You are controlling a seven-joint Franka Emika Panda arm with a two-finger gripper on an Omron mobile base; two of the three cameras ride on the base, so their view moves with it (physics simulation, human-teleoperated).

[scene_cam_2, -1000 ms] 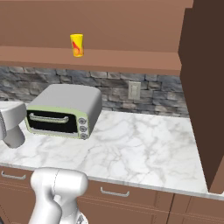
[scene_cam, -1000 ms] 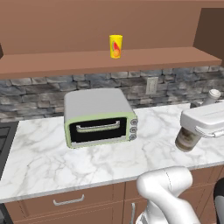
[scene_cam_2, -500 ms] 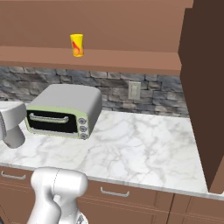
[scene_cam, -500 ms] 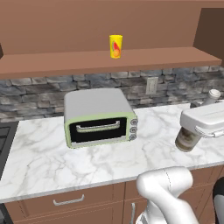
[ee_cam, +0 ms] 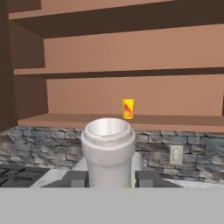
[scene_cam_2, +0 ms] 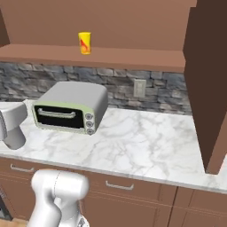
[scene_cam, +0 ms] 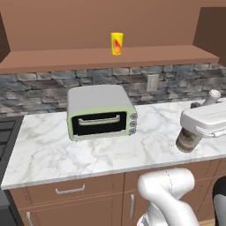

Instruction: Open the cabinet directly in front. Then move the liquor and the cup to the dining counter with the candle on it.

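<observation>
Hand: the hand (ee_cam: pixel 111 179) is narrowed onto the slim greyish-beige glass liquor bottle (ee_cam: pixel 108 144). One dark finger tip sits on each side of it at the bottom centre of the hand view.

Hold: in the left base view the hand is at the right edge of the frame, above the white grey-veined marble counter (scene_cam: pixel 44 150), with the liquor bottle's body showing beneath it.

Step in hand: by my reading, the liquor bottle is being carried off towards the dining counter.

Doing it well: keep the grip firm and the wrist level so the smooth glass cannot slip or swing. Lift it clear of the counter edge before the base turns. Turn slowly, away from the open cabinet door (scene_cam_2: pixel 208 88) at the right of the right base view.

Bottle's look: a pale rounded lip over a narrow neck. It will likely be slick and top-heavy in a side grip.

Cup: the yellow tapered cup (scene_cam: pixel 116 43) with a red-orange mark stands upright on the lower shelf of the brown wooden wall cabinet (ee_cam: pixel 131 87), top centre of the left base view, not yet fetched.

Below the cup: a pale green and grey toaster oven (scene_cam: pixel 100 112) sits on the counter against the stone backsplash.
</observation>
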